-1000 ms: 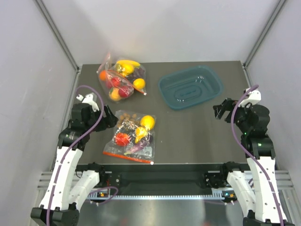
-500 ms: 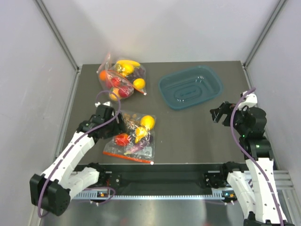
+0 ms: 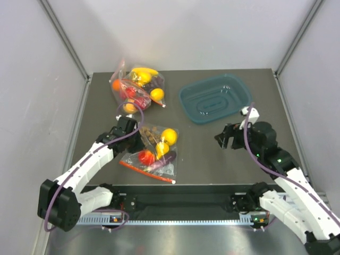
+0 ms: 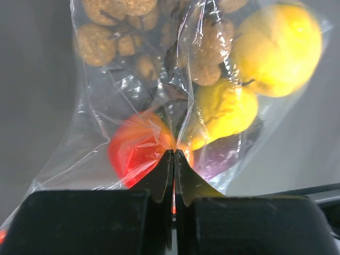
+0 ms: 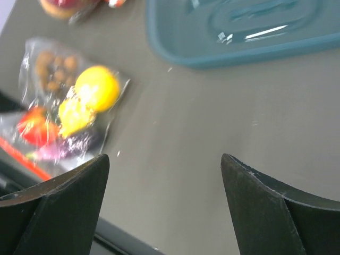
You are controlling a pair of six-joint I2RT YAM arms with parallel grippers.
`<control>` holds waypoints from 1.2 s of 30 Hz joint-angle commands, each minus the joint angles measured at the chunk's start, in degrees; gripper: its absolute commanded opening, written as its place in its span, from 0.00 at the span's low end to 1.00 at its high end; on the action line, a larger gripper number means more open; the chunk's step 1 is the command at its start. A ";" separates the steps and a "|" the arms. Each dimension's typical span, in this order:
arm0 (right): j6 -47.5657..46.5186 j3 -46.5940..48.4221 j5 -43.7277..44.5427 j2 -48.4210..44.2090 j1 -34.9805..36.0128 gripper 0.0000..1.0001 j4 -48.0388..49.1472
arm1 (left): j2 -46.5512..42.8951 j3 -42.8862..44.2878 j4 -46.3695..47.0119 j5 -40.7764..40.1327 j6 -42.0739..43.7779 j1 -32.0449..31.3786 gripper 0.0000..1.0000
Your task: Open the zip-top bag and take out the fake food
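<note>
The zip-top bag (image 3: 139, 159) lies at the table's front left, with its red zip strip (image 3: 146, 171) toward the near edge. Inside it is the fake food: red tomato (image 4: 135, 151), yellow lemon (image 4: 276, 48), yellow pear (image 4: 223, 109), purple eggplant (image 4: 228, 159) and brown cluster (image 4: 133, 32). My left gripper (image 4: 173, 153) is shut, its tips pinching the clear film between tomato and pear; from above, the left gripper (image 3: 139, 142) sits at the bag's left side. My right gripper (image 5: 163, 156) stands open over bare table, right of the bag (image 5: 69, 106).
A teal tray (image 3: 215, 98) stands at the back right, just beyond my right gripper (image 3: 222, 139). A second clear bag (image 3: 135, 87) with a banana and other fruit lies at the back left, close behind the left arm.
My left arm reached over to the bag and its jaws closed on the film; the bag turned slightly. My right arm swung left toward the table's middle.
</note>
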 commanded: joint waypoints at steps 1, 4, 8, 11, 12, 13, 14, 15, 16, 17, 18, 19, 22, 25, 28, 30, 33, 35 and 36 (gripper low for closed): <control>3.13 -0.04 7.85 4.25 9.45 0.85 5.57 | 1.55 1.42 10.34 4.68 -3.23 -0.25 0.00; 4.19 0.40 10.49 8.12 15.44 0.86 8.12 | 3.04 3.00 12.99 3.72 -4.82 -0.25 0.00; 4.63 0.49 10.24 12.43 20.82 0.86 11.63 | 4.71 6.60 16.42 1.08 -5.17 -0.16 0.00; 5.24 -0.21 8.66 15.86 23.72 0.86 14.80 | 6.29 8.10 17.13 -0.68 -5.35 -0.07 0.00; 5.42 -0.39 8.22 16.74 24.51 0.86 15.68 | 6.99 8.28 17.83 -0.94 -5.61 0.19 0.00; 5.77 -0.48 8.13 18.84 26.00 0.86 16.21 | 7.26 8.19 18.44 -1.03 -5.87 0.37 0.00; 5.86 -0.39 8.04 19.99 26.97 0.86 17.34 | 7.79 7.76 19.06 -0.86 -6.14 0.46 0.00; 6.04 -0.22 8.30 21.22 27.85 0.86 17.79 | 8.14 7.41 20.63 -0.51 -6.49 0.72 0.00; 6.21 0.05 8.48 23.58 29.51 0.86 18.32 | 8.49 7.05 21.43 -0.33 -6.58 0.72 0.00; 6.47 0.05 8.48 24.74 30.14 0.86 19.97 | 8.93 6.44 21.96 0.45 -6.58 0.72 0.00; 6.48 0.22 8.39 26.05 30.66 0.86 20.60 | 9.72 6.26 22.40 0.72 -6.40 0.81 0.00; 6.82 0.66 8.30 28.76 31.36 0.86 21.39 | 10.07 6.09 22.75 0.81 -6.31 0.81 0.00; 7.44 1.54 6.90 34.82 32.34 0.86 25.52 | 10.78 5.56 23.02 1.42 -5.87 0.81 0.00; 8.84 2.77 5.42 40.80 33.39 0.86 30.61 | 10.78 5.56 23.02 2.04 -5.52 0.81 0.00; 10.34 4.87 4.52 46.34 34.44 0.85 34.22 | 10.96 6.00 21.97 2.48 -5.35 0.89 0.00; 11.04 6.11 4.87 48.82 35.15 0.84 35.28 | 11.13 6.35 20.65 2.66 -4.82 0.90 0.00; 12.19 8.22 6.37 52.43 37.78 0.82 37.65 | 10.96 6.70 18.72 3.09 -3.95 0.90 0.00; 13.41 10.32 8.91 55.24 39.19 0.80 36.52 | 10.61 6.87 17.66 3.45 -3.50 0.90 0.00; 14.12 11.20 9.35 56.38 39.37 0.80 35.64 | 10.43 6.88 16.88 3.53 -3.07 0.90 0.00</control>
